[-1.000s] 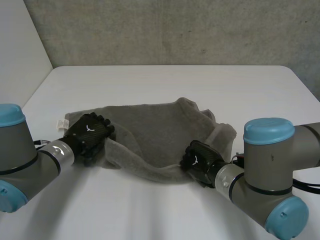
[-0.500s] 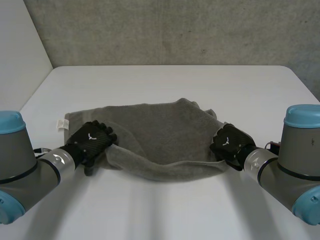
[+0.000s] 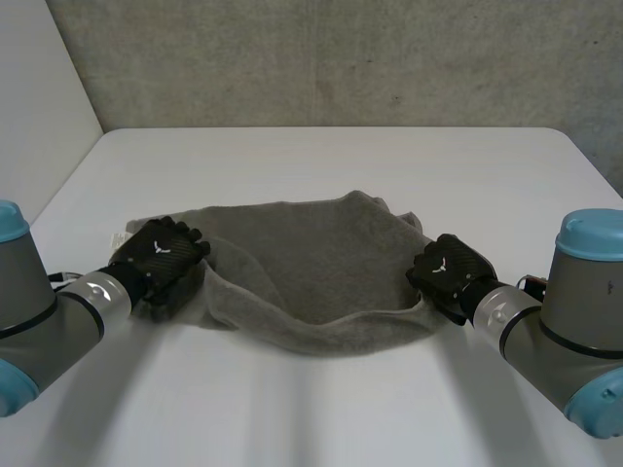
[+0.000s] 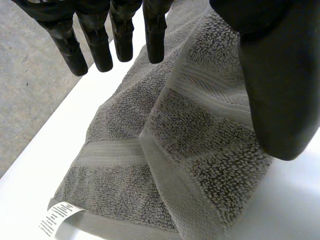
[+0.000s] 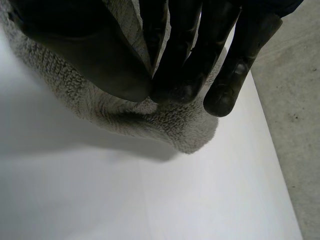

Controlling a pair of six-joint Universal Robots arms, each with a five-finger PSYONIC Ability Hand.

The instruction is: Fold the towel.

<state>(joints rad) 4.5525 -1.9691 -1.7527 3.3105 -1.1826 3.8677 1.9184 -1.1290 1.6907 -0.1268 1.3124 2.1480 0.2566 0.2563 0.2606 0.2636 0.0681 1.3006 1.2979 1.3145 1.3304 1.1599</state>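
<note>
A grey towel (image 3: 311,258) lies rumpled across the middle of the white table (image 3: 321,156), its front edge rolled into a thick fold. My left hand (image 3: 161,258) is over the towel's left end, by the corner with the white label (image 4: 57,220). In the left wrist view its fingers (image 4: 102,45) are straight and spread from the thumb, above a turned-over flap of the towel (image 4: 200,140); the hand is open. My right hand (image 3: 450,272) is at the towel's right end. In its wrist view the thumb and fingers (image 5: 190,45) pinch the towel's edge (image 5: 125,112).
A rough grey wall (image 3: 341,58) rises behind the table, and a pale panel (image 3: 39,97) stands at the far left. Bare table lies in front of the towel (image 3: 311,409) and behind it.
My right hand has moved from the towel's front right part out to its right end and closed on the edge there. My left hand has shifted a little to the left.
</note>
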